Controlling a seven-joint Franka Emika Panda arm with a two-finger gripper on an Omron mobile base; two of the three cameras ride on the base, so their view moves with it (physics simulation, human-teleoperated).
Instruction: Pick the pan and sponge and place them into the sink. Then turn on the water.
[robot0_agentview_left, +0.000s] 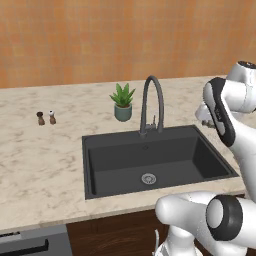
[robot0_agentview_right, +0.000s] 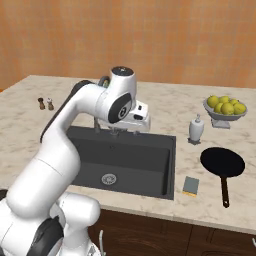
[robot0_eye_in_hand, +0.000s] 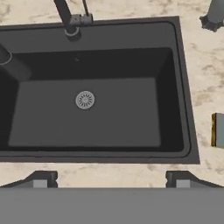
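Note:
The black pan (robot0_agentview_right: 222, 162) lies on the counter right of the sink (robot0_agentview_right: 169, 167), its thin handle pointing toward the front edge. The small sponge (robot0_agentview_right: 190, 185) rests flat between the pan and the sink's right rim, and shows at the right edge of the hand view (robot0_eye_in_hand: 218, 130). My gripper (robot0_agentview_right: 125, 131) hangs over the front edge of the sink (robot0_eye_in_hand: 184, 87), looking down at the round drain (robot0_eye_in_hand: 85, 99). Its fingertips (robot0_eye_in_hand: 41, 179) stand wide apart, so the gripper (robot0_eye_in_hand: 111, 180) is open with nothing between them. The dark gooseneck tap (robot0_agentview_left: 151, 102) rises behind the basin (robot0_agentview_left: 88, 150); no stream runs from it.
A white soap dispenser (robot0_agentview_right: 196, 128) and a bowl of lemons (robot0_agentview_right: 226, 107) stand behind the pan. A potted plant (robot0_agentview_left: 123, 102) sits left of the tap. Two small shakers (robot0_agentview_left: 46, 118) stand on the counter's far left.

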